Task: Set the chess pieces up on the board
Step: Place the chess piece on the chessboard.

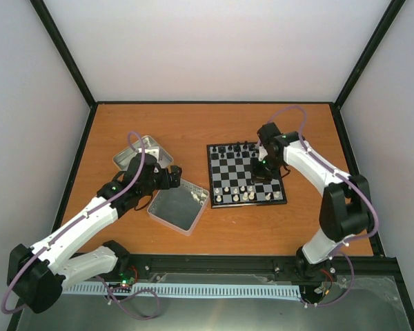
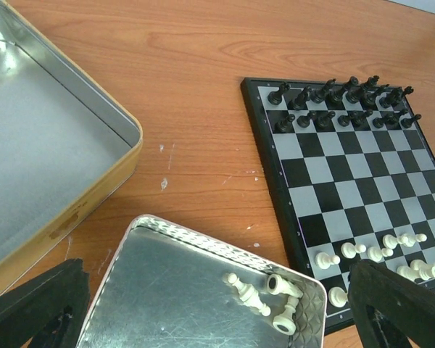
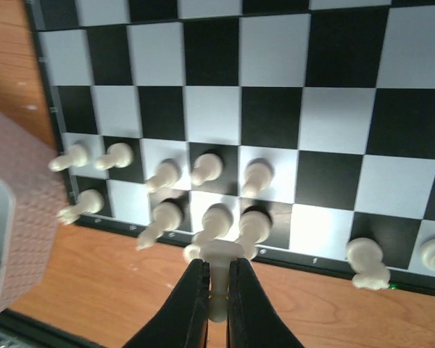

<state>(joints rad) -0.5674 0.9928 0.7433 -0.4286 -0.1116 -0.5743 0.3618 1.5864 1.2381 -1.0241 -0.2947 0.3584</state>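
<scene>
Orange-brown wooden surface carries the board, with white chess pieces standing in its two near rows. The right claw is clamped on a white piece over the board's near edge. The left claw gapes wide above a silver tin, where a few toppled pieces lie in one corner.
</scene>
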